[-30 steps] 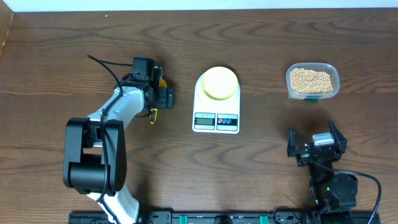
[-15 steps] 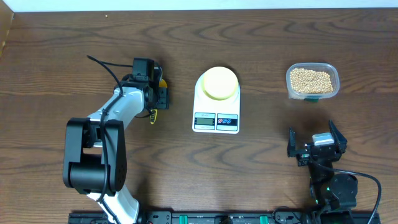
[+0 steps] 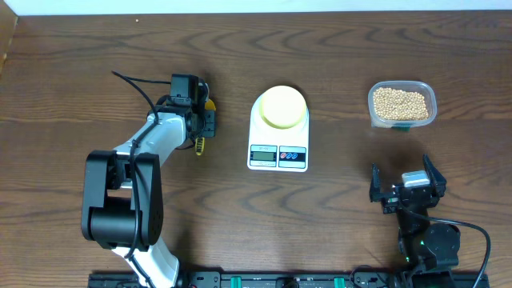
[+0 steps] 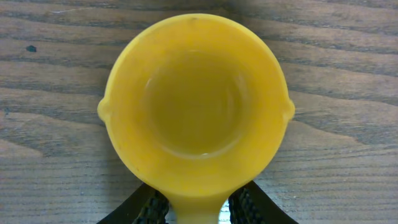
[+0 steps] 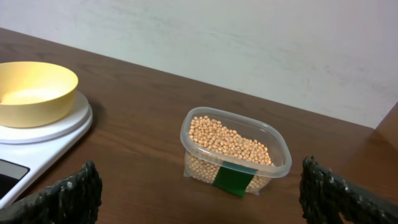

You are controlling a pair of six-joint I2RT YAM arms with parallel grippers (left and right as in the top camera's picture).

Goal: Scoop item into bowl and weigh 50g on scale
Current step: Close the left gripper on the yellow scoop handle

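Our left gripper is on the left half of the table, somewhat nearer to the far edge. Its fingers stand on both sides of the handle of the yellow scoop, very close to it, but we cannot tell if they already press it. The scoop lies on the wood with its cup turned up and nothing inside.

Our right gripper is close to the near edge, towards the right corner. Its jaws are spread wide and hold nothing.

In the middle of the table we see the scale, its display and buttons facing the near edge. The bowl sits on its platform and looks empty. The beans are all in a clear plastic tub, which stands to the right of the scale, towards the far right corner, well apart from both grippers.
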